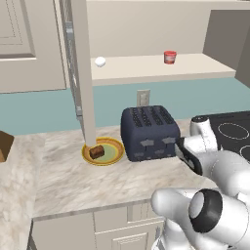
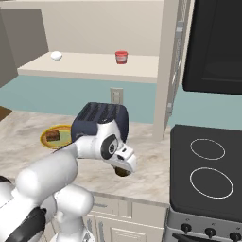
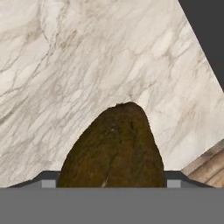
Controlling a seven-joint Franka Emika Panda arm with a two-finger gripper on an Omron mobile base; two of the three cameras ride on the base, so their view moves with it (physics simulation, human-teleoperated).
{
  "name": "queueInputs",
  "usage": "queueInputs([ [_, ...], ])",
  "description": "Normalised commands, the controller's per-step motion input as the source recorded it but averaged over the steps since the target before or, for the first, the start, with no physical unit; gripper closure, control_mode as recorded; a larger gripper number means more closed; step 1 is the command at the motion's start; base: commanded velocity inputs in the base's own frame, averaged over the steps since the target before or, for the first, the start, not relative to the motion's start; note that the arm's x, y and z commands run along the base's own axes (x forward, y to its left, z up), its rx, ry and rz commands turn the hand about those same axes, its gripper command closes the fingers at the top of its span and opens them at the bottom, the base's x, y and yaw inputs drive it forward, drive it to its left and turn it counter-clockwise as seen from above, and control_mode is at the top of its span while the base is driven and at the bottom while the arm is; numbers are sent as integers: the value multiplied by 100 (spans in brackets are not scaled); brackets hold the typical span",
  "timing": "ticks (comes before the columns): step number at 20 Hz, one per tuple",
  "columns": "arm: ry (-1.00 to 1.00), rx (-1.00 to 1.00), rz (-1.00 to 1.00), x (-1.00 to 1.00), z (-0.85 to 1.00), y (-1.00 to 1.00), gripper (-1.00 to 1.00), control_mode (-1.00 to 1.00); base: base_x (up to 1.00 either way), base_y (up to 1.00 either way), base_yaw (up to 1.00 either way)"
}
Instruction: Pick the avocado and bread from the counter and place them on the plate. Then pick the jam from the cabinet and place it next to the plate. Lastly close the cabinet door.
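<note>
While the gripper clasps the avocado by the counter's front edge, bare marble surrounds it.

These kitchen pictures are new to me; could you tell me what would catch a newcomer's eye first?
The dark toaster stands mid-counter, with the yellow-rimmed plate to its left already holding the bread. The avocado sits between the fingers, close above the marble counter. A red jam jar stands on the cabinet shelf.
</note>
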Motion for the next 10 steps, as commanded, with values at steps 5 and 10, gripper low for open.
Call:
queueInputs([
  [5, 0, 0, 6, -24, 67, 81, 100, -100, 0, 0, 0],
  [10, 0, 0, 11, -17, 43, 96, 100, -100, 0, 0, 0],
])
